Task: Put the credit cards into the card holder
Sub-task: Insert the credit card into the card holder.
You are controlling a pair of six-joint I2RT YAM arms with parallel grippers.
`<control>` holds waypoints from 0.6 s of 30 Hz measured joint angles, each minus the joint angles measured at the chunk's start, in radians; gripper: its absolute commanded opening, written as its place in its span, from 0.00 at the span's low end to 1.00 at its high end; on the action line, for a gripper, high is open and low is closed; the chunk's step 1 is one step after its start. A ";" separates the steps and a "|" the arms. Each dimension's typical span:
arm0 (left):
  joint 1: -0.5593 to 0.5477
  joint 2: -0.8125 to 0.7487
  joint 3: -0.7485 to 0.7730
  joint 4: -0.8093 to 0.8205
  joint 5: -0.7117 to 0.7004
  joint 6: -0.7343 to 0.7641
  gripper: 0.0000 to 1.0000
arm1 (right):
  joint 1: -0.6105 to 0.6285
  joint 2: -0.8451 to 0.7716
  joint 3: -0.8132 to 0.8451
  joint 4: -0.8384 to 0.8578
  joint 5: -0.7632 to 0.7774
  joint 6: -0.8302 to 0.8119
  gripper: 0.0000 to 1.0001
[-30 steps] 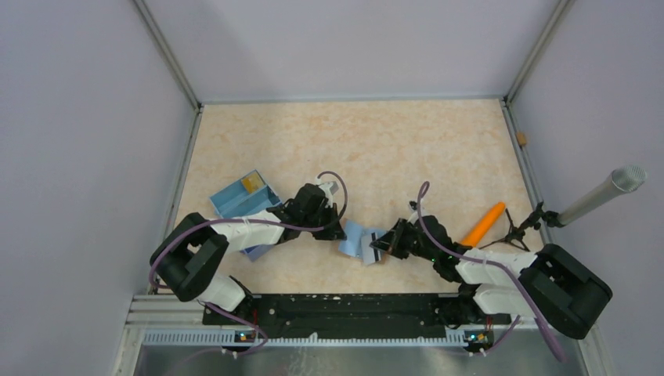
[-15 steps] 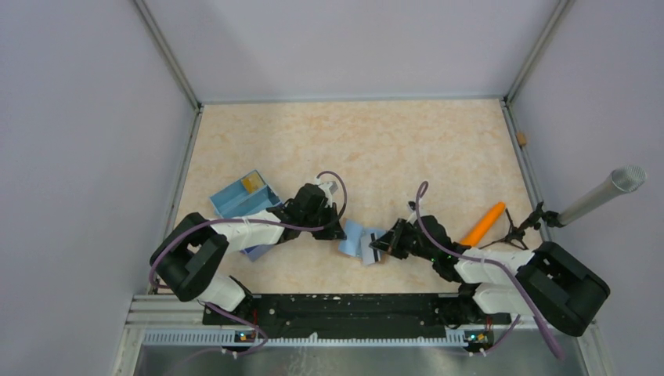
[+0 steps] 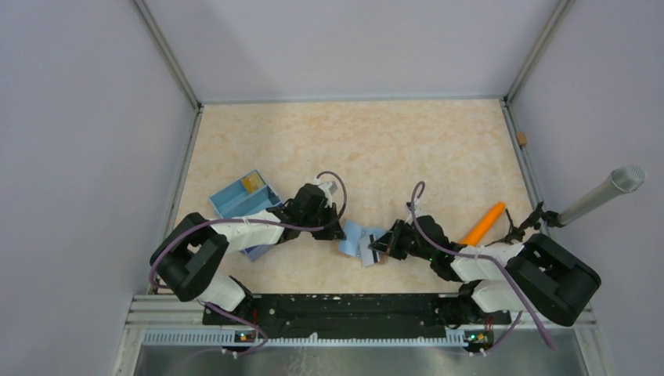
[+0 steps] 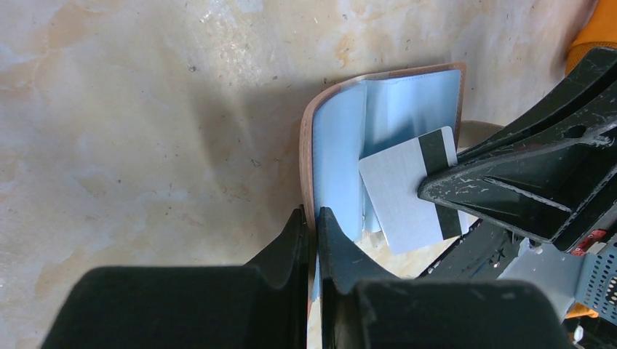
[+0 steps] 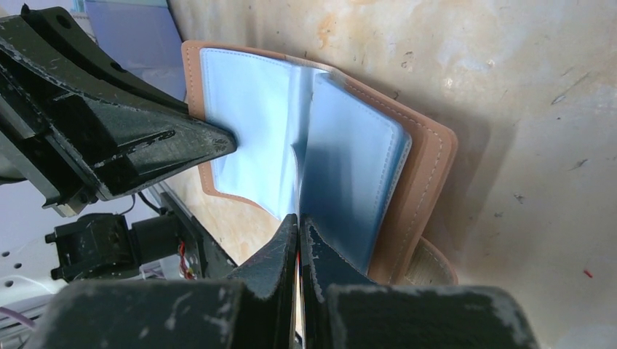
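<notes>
The card holder (image 3: 352, 233) is held open between the two arms, brown outside with light-blue sleeves (image 4: 342, 145) inside. My left gripper (image 4: 313, 212) is shut on the edge of its brown cover. My right gripper (image 5: 299, 218) is shut on a pale credit card (image 4: 404, 207) with a black stripe. The card's far corner rests against the blue sleeves (image 5: 349, 167). In the right wrist view the card shows only edge-on between the jaws. A yellow-gold card (image 3: 250, 182) lies in the blue box.
The blue divided box (image 3: 241, 197) sits partly under the left arm. An orange carrot-shaped object (image 3: 483, 223) lies right of the right gripper (image 3: 385, 244). A grey cylinder (image 3: 603, 192) on a small tripod leans over the right edge. Walls enclose the table.
The right arm's rear links have shifted slightly left. Both grippers, the card and the card holder stay nearly where they were.
</notes>
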 measured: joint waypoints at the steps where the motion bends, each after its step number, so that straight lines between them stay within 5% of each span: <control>1: 0.000 0.000 -0.001 0.000 0.000 0.000 0.00 | 0.000 0.010 0.001 0.008 0.000 0.000 0.00; 18: 0.000 0.000 -0.014 0.003 -0.005 0.000 0.00 | 0.000 0.155 0.055 0.093 0.045 0.002 0.00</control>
